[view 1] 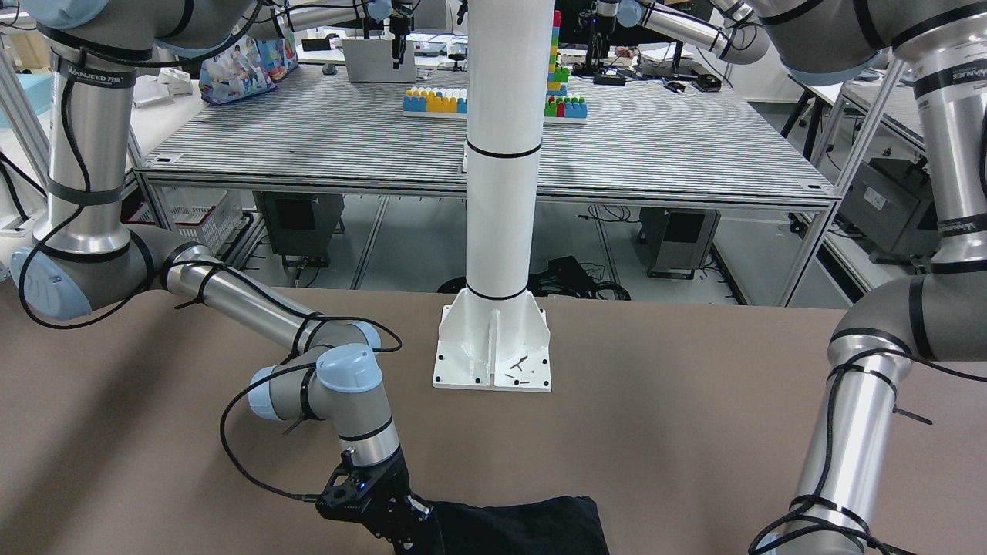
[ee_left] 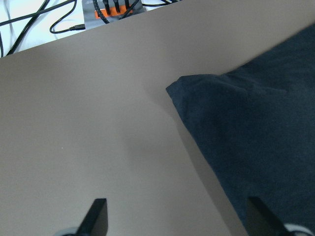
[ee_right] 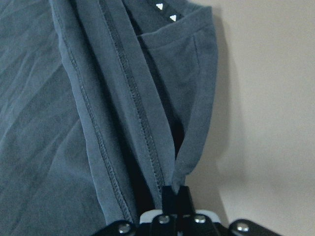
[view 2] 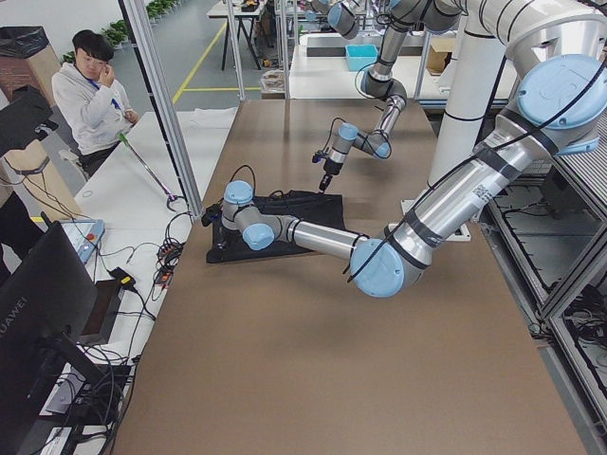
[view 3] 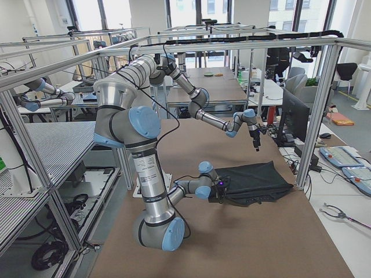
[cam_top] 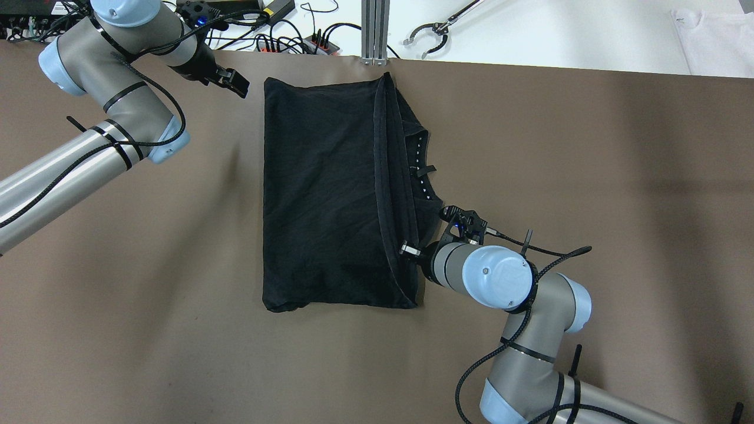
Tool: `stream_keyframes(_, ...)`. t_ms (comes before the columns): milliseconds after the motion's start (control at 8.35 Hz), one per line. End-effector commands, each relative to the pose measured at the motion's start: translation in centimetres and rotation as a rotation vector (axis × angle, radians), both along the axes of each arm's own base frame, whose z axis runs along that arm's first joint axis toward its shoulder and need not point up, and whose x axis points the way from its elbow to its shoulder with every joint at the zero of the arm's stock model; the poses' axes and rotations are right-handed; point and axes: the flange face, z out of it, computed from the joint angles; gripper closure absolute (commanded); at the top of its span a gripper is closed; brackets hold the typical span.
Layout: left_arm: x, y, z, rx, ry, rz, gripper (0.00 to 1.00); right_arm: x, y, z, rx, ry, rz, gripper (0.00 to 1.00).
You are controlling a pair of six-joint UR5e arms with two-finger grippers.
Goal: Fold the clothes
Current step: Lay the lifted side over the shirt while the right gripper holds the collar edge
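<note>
The clothes (cam_top: 324, 194) are one black piece, folded into a rough rectangle in the middle of the brown table (cam_top: 589, 176). My right gripper (cam_top: 442, 213) is at its right edge, below the neckline. In the right wrist view the right gripper (ee_right: 174, 189) is shut on a lifted hem of the clothes (ee_right: 59, 123). My left gripper (cam_top: 235, 84) hovers just off the far-left corner. Its fingers (ee_left: 98, 216) stand wide open over bare table, with the corner of the clothes (ee_left: 266, 137) ahead to the right. Nothing is between them.
The white pillar (view 1: 501, 193) and its base plate (view 1: 493, 347) stand at the table's robot side. Cables and a power strip (cam_top: 283, 44) lie along the far edge, with a metal post (cam_top: 375, 29) beside them. A person (view 2: 90, 100) sits beyond that edge.
</note>
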Motion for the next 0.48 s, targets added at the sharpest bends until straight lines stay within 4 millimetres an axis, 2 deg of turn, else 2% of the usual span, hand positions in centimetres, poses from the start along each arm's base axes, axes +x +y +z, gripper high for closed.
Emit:
stream_keyframes(0,-0.1,0.2,-0.5,-0.010,0.013,-0.011,0.00,0.7,6.6,-0.7,-0.022,0.017,-0.027,1.00)
stream_keyframes(120,0.0,0.2,-0.5,-0.010,0.014,-0.010,0.00,2.1,8.3,0.1,-0.019,0.030,-0.035,1.00)
stream_keyframes(240,0.0,0.2,-0.4,-0.011,0.013,-0.010,0.00,2.7,8.6,1.2,-0.023,0.045,-0.032,1.00)
stream_keyframes(359,0.0,0.3,0.0,-0.012,0.011,-0.009,0.00,2.8,8.5,1.3,-0.024,0.048,-0.030,1.00)
